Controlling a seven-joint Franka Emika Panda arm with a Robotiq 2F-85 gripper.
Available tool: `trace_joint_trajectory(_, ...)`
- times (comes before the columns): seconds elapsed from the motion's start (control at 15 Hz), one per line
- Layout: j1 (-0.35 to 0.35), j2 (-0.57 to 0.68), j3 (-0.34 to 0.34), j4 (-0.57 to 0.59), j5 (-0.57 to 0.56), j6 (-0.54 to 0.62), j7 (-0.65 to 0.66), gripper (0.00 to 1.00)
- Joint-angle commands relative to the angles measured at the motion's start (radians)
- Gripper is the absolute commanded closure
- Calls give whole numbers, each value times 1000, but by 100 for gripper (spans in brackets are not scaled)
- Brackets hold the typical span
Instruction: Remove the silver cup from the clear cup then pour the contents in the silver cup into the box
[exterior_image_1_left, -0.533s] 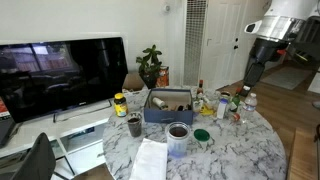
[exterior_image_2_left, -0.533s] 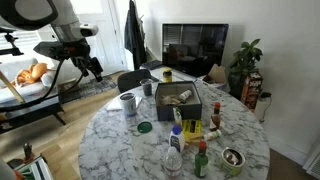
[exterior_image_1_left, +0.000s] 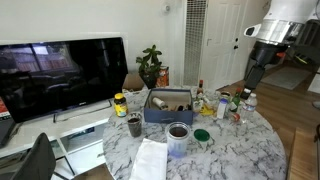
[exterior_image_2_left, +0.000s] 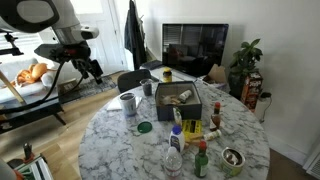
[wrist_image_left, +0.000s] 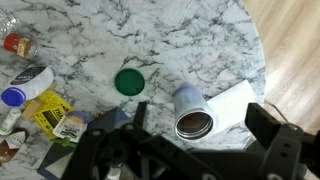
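The silver cup (wrist_image_left: 194, 126) sits nested in the clear cup (wrist_image_left: 185, 99) on the marble table, its shiny rim and dark inside facing up. Both exterior views show this pair (exterior_image_1_left: 178, 134) (exterior_image_2_left: 128, 102) near the table edge. The blue-grey box (exterior_image_1_left: 168, 108) (exterior_image_2_left: 180, 106) stands at the table's middle with items inside. My gripper (wrist_image_left: 198, 114) hangs high above the cups, well off the table, and is open and empty; its dark fingers (wrist_image_left: 262, 122) frame the cups from above. In the exterior views the gripper (exterior_image_1_left: 254, 76) (exterior_image_2_left: 94, 70) is high over the table.
A green lid (wrist_image_left: 129, 82) lies next to the cups, and a white napkin (wrist_image_left: 236, 100) lies on their other side. Bottles and a yellow packet (wrist_image_left: 55, 112) crowd one side of the box. A small dark grey cup (exterior_image_1_left: 134, 125) stands near the box. A TV (exterior_image_1_left: 60, 75) is behind.
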Motion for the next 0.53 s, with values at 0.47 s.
trace_joint_trajectory(0.47,-40,299,139,225,-32,-43,258,0)
